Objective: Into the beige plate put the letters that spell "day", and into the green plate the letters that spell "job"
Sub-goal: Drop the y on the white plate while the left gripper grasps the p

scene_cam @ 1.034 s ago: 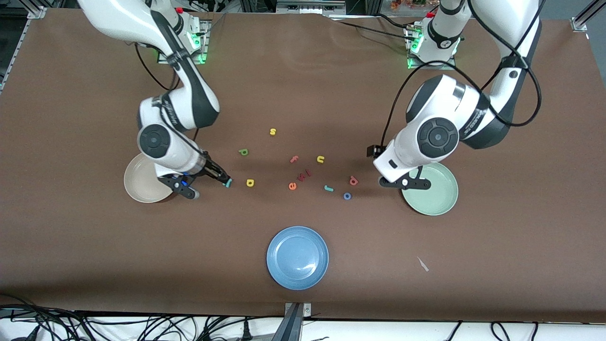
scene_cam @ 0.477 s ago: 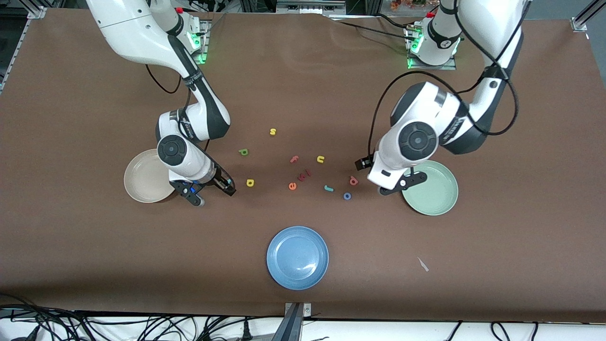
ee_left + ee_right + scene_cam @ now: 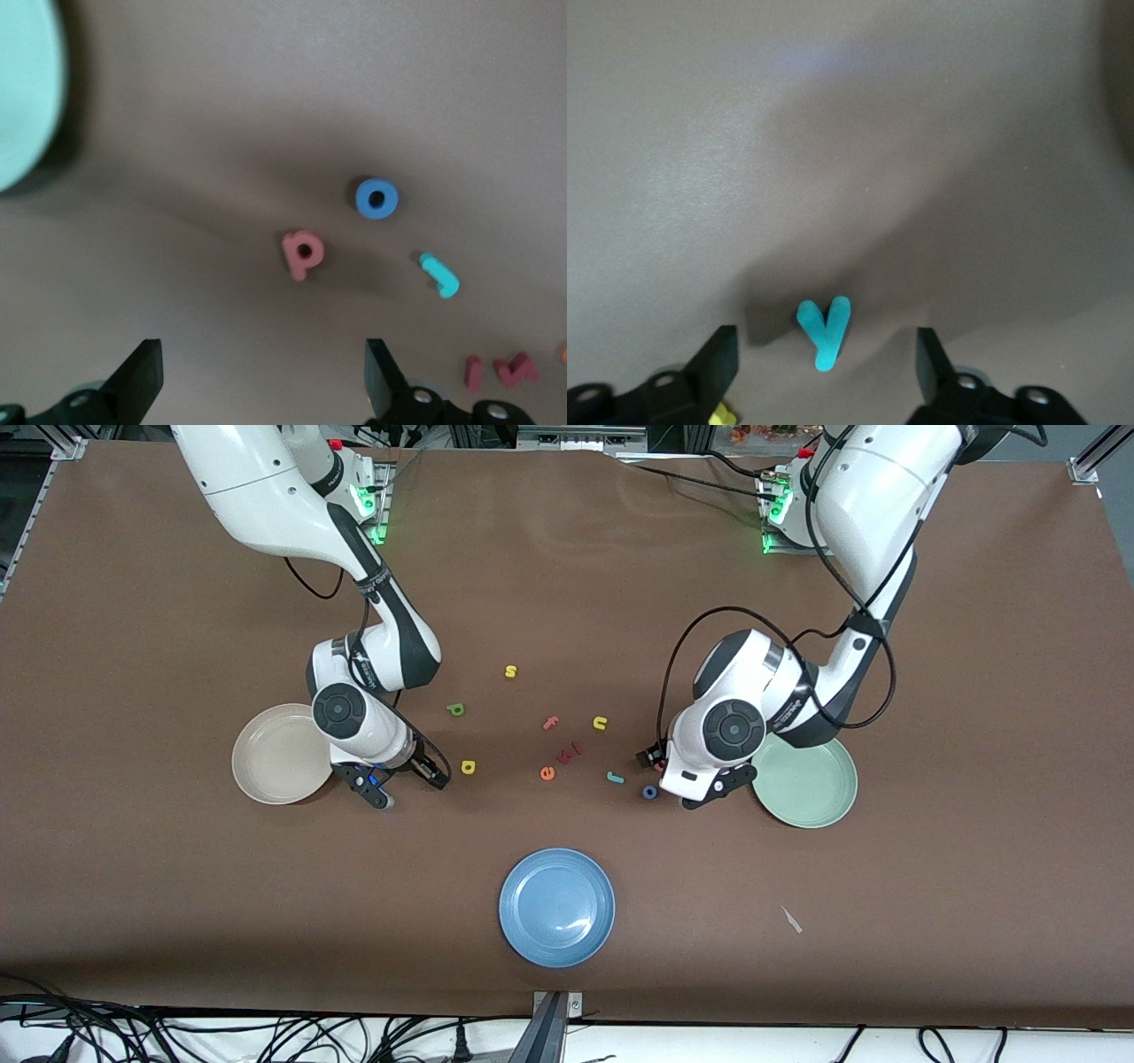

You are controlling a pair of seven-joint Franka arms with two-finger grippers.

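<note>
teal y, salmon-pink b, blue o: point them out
teal y (image 3: 824,332): right wrist view, on the stem junction
salmon-pink b (image 3: 302,254): left wrist view, on its round bowl
blue o (image 3: 376,197): left wrist view, on the ring

Open fingers of the right gripper (image 3: 819,372) bracketed the y (image 3: 824,329) with bare table all round. Under the left gripper (image 3: 257,381), the b (image 3: 302,253), o (image 3: 376,197) and j (image 3: 439,274) crowded mid-frame.
</note>
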